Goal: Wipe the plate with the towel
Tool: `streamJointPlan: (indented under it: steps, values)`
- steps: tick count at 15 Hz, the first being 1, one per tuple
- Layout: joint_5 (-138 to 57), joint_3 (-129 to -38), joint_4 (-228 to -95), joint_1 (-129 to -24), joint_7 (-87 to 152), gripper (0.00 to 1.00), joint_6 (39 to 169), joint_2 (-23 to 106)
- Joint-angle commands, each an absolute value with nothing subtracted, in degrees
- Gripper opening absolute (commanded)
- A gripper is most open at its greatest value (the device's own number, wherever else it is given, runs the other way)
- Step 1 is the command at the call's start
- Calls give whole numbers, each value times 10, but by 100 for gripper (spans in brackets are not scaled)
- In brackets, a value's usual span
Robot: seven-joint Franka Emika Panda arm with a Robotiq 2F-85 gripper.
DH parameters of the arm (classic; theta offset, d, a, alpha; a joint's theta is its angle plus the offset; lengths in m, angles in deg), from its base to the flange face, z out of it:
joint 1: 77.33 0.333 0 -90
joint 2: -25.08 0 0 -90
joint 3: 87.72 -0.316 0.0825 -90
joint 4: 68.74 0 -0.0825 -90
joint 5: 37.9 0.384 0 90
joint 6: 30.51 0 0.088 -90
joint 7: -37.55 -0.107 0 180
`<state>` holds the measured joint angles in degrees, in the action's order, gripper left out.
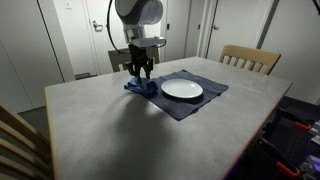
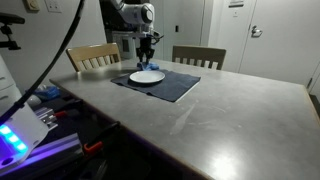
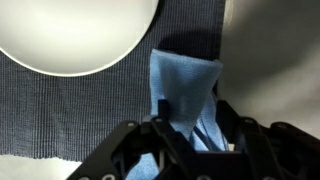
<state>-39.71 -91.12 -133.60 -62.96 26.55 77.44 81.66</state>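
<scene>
A white plate [image 1: 182, 89] sits on a dark placemat [image 1: 195, 104] on the table; it also shows in the other exterior view [image 2: 147, 76] and at the top left of the wrist view [image 3: 75, 35]. A blue towel [image 1: 141, 87] lies bunched at the mat's edge beside the plate. In the wrist view the towel [image 3: 185, 85] runs between the fingers. My gripper [image 1: 142, 74] stands over the towel and is closing on it [image 3: 190, 125]. In the other exterior view the gripper [image 2: 148, 60] is just behind the plate.
The grey table [image 1: 120, 130] has wooden chairs at its sides [image 1: 250, 58] [image 2: 93, 56] [image 2: 199, 57]. A chair back is at the near corner [image 1: 15, 135]. Doors and walls stand behind. Equipment with cables sits beside the table [image 2: 30, 120].
</scene>
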Motion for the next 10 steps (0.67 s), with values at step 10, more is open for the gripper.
streamJointPlan:
  steps: [10]
  values:
    - [-404,-903,-1367,-639,278,2,784,817]
